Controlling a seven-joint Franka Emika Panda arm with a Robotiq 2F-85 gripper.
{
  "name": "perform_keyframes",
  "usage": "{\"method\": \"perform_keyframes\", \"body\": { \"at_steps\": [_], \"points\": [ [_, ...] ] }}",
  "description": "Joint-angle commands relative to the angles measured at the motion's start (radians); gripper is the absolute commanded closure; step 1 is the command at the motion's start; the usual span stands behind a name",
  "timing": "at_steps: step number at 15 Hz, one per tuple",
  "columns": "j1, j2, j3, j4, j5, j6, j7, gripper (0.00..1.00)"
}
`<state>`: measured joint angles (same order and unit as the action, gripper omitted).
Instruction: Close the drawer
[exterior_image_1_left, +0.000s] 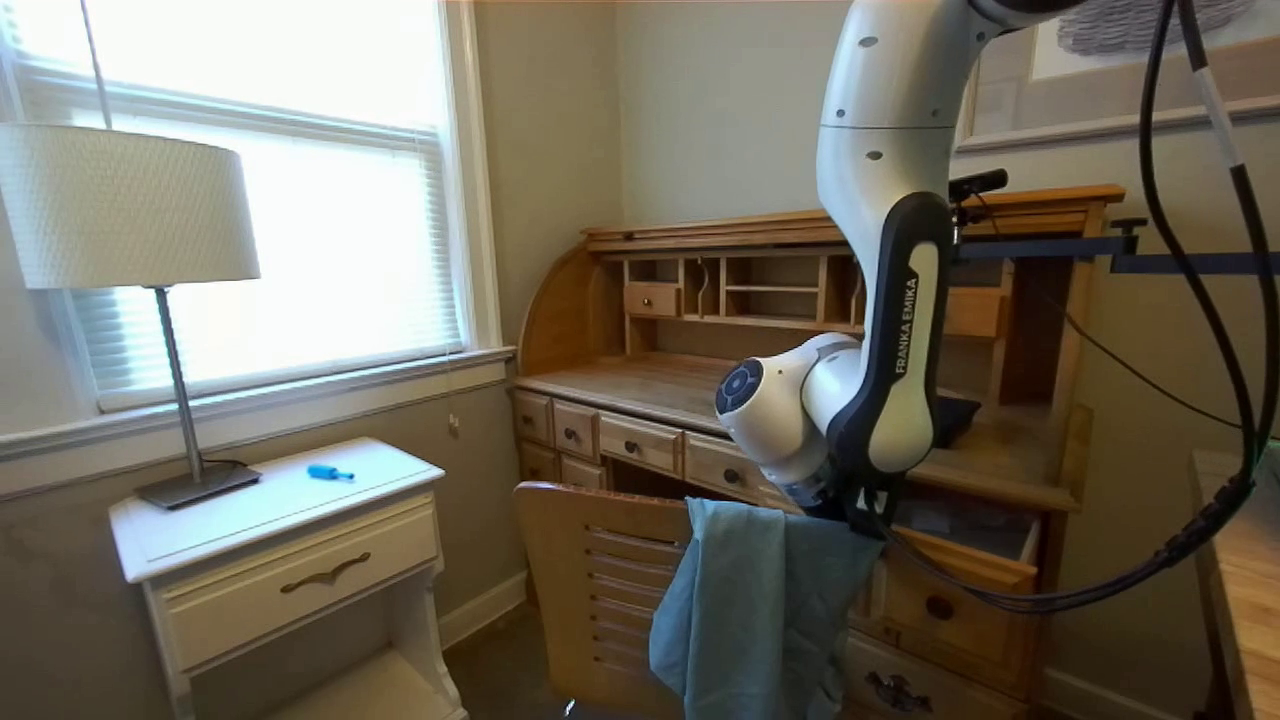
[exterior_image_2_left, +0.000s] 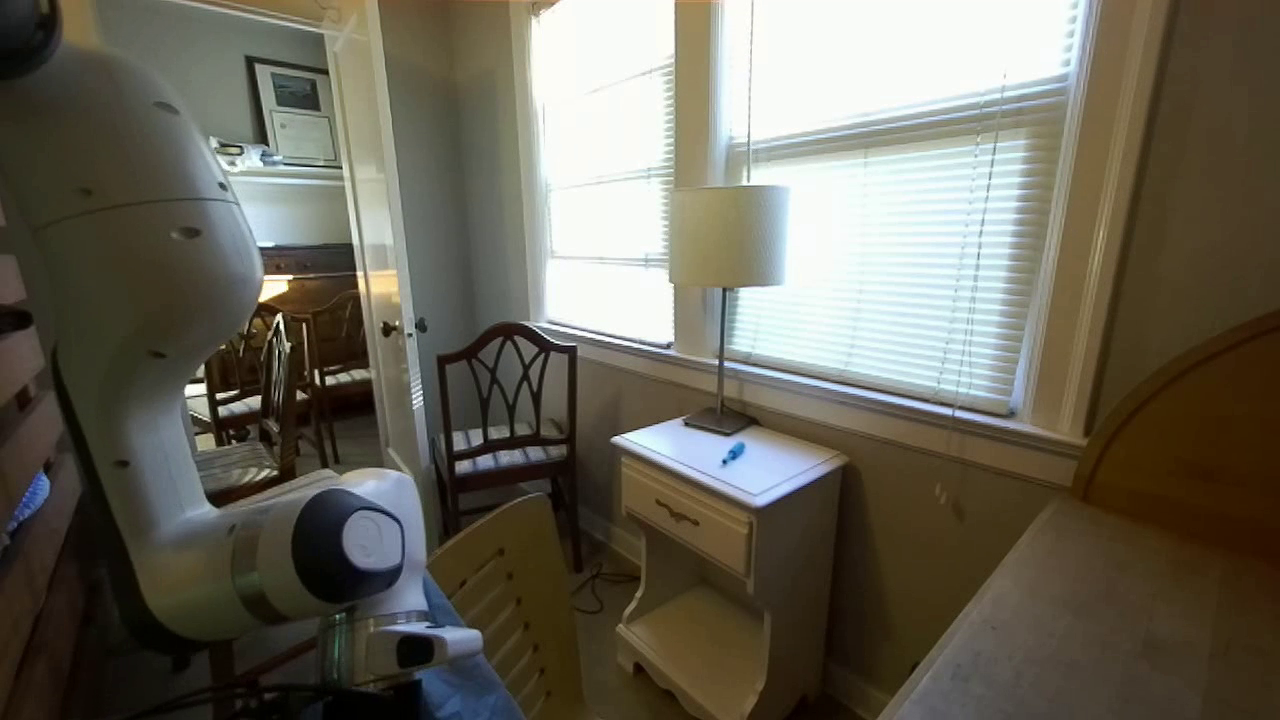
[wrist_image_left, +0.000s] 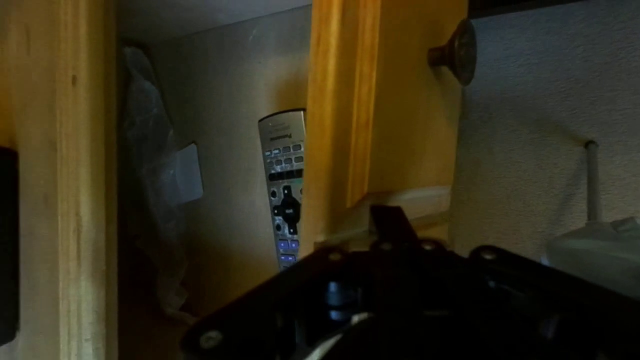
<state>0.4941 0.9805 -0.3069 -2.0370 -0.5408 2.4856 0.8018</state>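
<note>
The honey-oak drawer (exterior_image_1_left: 985, 632) stands pulled out on the desk's right side in an exterior view. Its front (wrist_image_left: 410, 115) and dark round knob (wrist_image_left: 462, 52) show in the wrist view. A grey remote control (wrist_image_left: 282, 185) and clear plastic (wrist_image_left: 150, 150) lie inside the open drawer. My gripper (wrist_image_left: 394, 222) is shut, with its fingertips together by the end of the drawer front; whether they touch it I cannot tell. In an exterior view the gripper (exterior_image_1_left: 868, 508) is above the cloth-draped chair, fingertips hidden. The drawer is out of view in the exterior view with the door.
A slatted wooden chair (exterior_image_1_left: 620, 580) with a teal cloth (exterior_image_1_left: 755, 600) stands before the desk (exterior_image_1_left: 660, 380). Black cables (exterior_image_1_left: 1080, 600) hang across the drawer's front. A lower drawer with a metal handle (exterior_image_1_left: 895, 690) is below. A white nightstand (exterior_image_2_left: 700, 450) with a lamp stands by the window.
</note>
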Motion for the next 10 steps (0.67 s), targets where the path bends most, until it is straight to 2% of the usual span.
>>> {"method": "perform_keyframes", "body": {
  "at_steps": [1,6,9,10],
  "points": [
    [0.006,0.067,-0.019,0.067,-0.006,-0.116,-0.002,1.00],
    [-0.009,0.135,-0.014,0.142,0.001,-0.242,0.026,1.00],
    [-0.035,0.133,-0.002,0.146,-0.002,-0.237,0.007,1.00],
    [-0.017,0.098,0.007,0.127,-0.018,-0.206,0.006,1.00]
  ]
}}
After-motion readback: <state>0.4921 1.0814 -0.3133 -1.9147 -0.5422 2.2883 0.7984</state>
